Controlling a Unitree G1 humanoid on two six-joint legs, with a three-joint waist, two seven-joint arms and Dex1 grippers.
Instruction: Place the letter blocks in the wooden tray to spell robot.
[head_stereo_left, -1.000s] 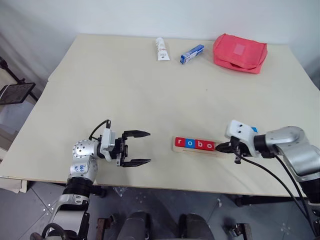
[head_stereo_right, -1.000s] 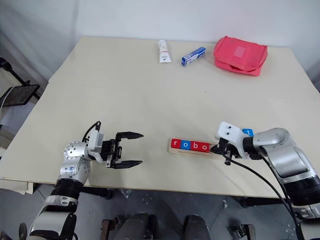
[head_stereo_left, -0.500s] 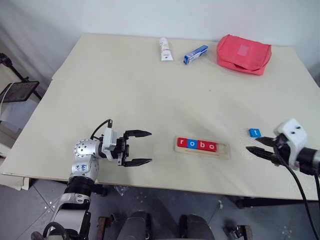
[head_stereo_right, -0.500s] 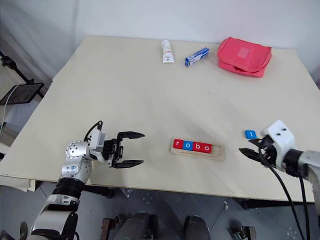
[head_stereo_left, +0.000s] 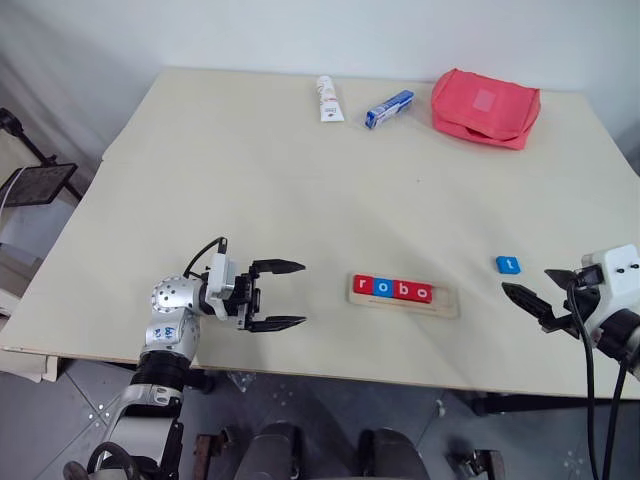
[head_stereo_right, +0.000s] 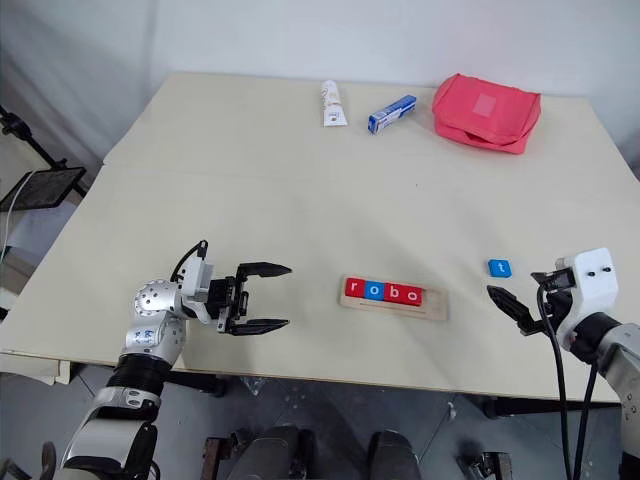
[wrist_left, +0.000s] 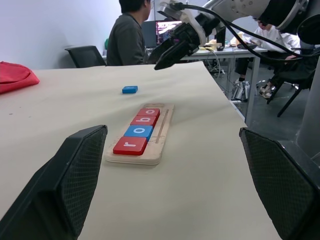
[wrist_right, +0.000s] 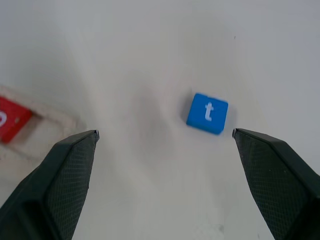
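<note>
The wooden tray (head_stereo_left: 446, 298) lies near the table's front edge. It holds several letter blocks (head_stereo_left: 394, 289) in a row, reading r, o, b, o in red, blue, red, red, and its right end is bare. A blue block with a white t (head_stereo_left: 508, 265) lies flat on the table to the right of the tray, also seen as the t block (wrist_right: 207, 113). My right gripper (head_stereo_left: 525, 280) hovers open just right of and nearer than that block, empty. My left gripper (head_stereo_left: 300, 294) stands open left of the tray, pointing at it, empty.
At the table's far edge lie a white tube (head_stereo_left: 326, 98), a blue-and-white box (head_stereo_left: 386, 108) and a red pouch (head_stereo_left: 485, 105). A black stand (head_stereo_left: 25, 185) is off the table's left side. A person (wrist_left: 127, 35) sits in the background.
My right gripper was shut at the tray's right end. It has swung away to the right and opened. The left gripper has kept still.
</note>
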